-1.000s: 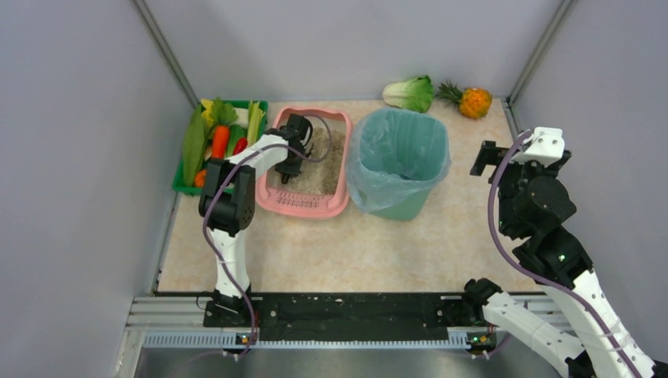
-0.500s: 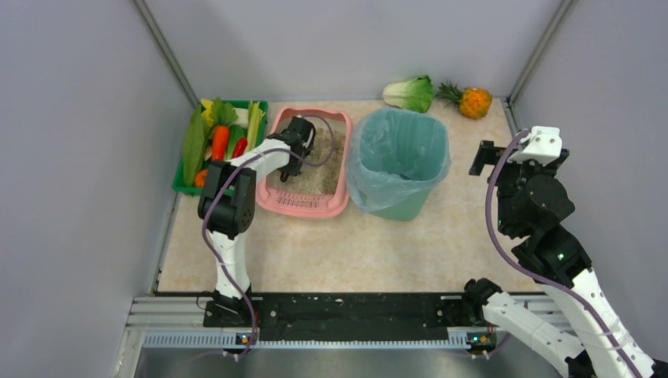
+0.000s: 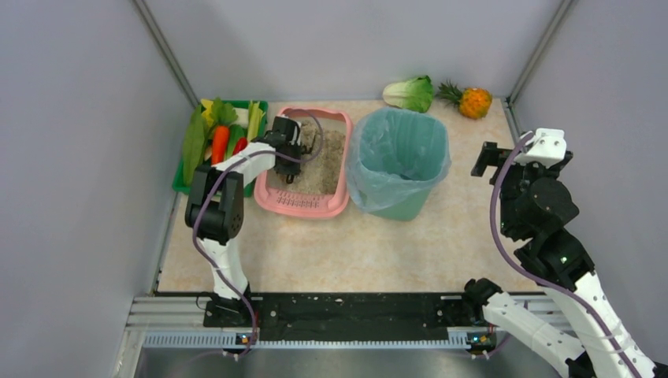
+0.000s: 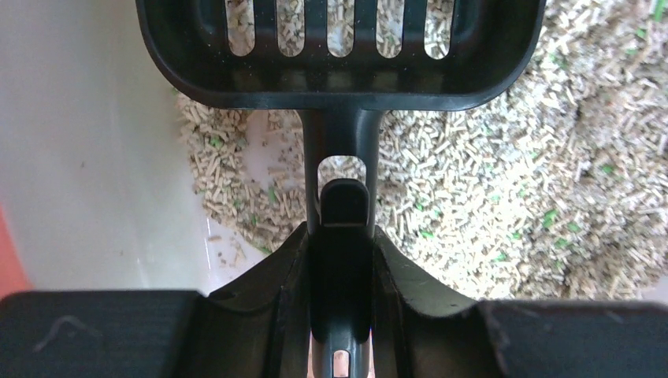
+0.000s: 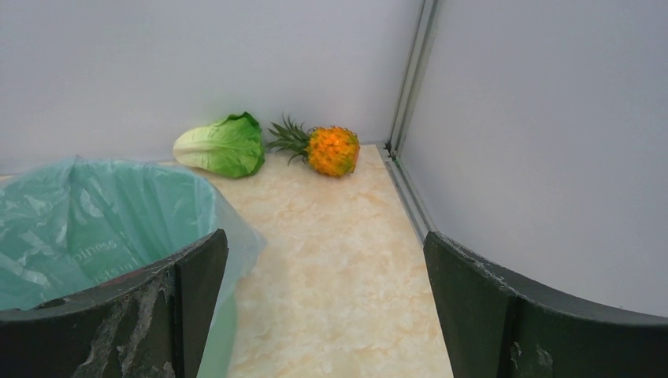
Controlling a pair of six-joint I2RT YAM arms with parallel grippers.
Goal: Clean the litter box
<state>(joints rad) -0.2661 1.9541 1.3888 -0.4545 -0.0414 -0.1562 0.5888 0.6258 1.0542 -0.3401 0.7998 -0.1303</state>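
Note:
The pink litter box (image 3: 303, 206) stands at the back left, its slotted grille toward me and grey-beige litter (image 3: 327, 161) inside. My left gripper (image 3: 288, 148) is down in the box near its left wall. In the left wrist view it (image 4: 340, 236) is shut on the handle of a black slotted scoop (image 4: 339, 83). The scoop head lies over the litter (image 4: 504, 189), next to a bare patch of the box floor (image 4: 94, 173). My right gripper (image 3: 484, 161) is open and empty, held high to the right of the bin, and shows the same in the right wrist view (image 5: 323, 315).
A teal bag-lined bin (image 3: 398, 157) stands right beside the litter box and shows in the right wrist view (image 5: 79, 228). A green crate of vegetables (image 3: 213, 142) sits left of the box. A lettuce (image 3: 410, 93) and a pineapple (image 3: 473, 102) lie at the back wall.
My left gripper has moved a little left and back inside the litter box with the scoop, and its elbow swung left. The right arm has barely moved.

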